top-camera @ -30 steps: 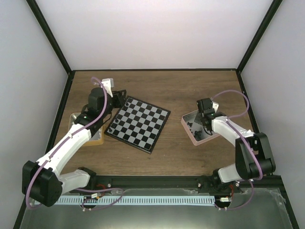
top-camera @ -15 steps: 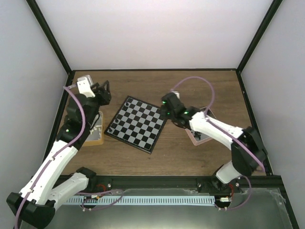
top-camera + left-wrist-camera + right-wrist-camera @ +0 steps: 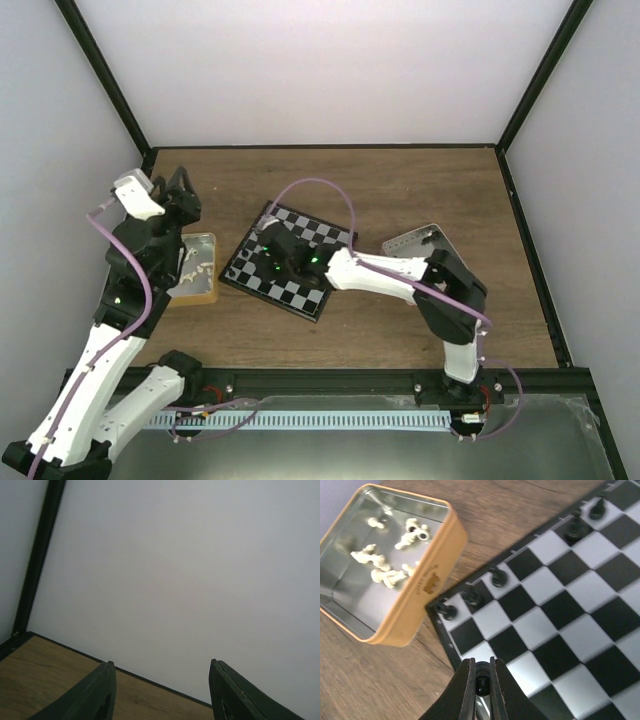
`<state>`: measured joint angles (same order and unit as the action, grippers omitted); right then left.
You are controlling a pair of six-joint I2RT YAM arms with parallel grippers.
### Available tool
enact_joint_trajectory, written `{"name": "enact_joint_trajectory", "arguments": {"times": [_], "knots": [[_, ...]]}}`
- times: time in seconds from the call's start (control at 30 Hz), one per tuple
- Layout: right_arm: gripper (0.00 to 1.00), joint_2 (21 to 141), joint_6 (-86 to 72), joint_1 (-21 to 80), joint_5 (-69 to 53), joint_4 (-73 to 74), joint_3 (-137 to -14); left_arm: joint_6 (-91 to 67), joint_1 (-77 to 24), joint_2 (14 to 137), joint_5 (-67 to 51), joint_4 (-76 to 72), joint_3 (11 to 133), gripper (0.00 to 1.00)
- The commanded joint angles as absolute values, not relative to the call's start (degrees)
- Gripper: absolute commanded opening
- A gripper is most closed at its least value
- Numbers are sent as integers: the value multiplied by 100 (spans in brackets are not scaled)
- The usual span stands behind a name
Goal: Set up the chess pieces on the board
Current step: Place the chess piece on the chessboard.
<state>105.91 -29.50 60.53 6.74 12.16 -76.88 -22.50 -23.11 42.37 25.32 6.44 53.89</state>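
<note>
Five black chess pieces (image 3: pixel 472 597) stand in row along edge of black-and-grey checked chessboard (image 3: pixel 560 620) facing tan metal tin (image 3: pixel 427 587). Tin wall just beside board corner, narrow gap. Inner squares bare. White right arm (image 3: pixel 375 272) lies across board from right. Brown wooden table (image 3: pixel 400 185) behind board open.

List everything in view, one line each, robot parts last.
board: one, black and pale grey checks, mid-table, set askew.
black pieces: five visible, black, standing along the board edge nearest the tan tray.
held black piece: one, black, between the right tool's fingers.
cream pieces: several, cream-white, lying in the tan tray.
tan tray: one, tan outside, metal inside, left of the board.
second tray: one, grey inside, right of the board, partly behind the right arm.
table: one, brown wood.
left tool: one, dark, open and empty, raised at far left, facing the back wall.
right tool: one, dark, shut on the held black piece, over the board.
</note>
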Motion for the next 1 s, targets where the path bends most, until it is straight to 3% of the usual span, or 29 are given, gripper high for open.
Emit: {"name": "enact_joint_trajectory", "arguments": {"times": [0.0,0.33,0.97], "knots": [[3,11183,-2593,6345,664,1054,-8473,-2310,-2285,3968,3201,444,5212,53],[3,12114,-2270,6481,893,1450,-9348,-2088,-2279,3666,3798,327,5117,53],[5,12929,-2148,6600,1244,1936,-9994,-2022,-2285,3764,3845,312,5023,54]]}}
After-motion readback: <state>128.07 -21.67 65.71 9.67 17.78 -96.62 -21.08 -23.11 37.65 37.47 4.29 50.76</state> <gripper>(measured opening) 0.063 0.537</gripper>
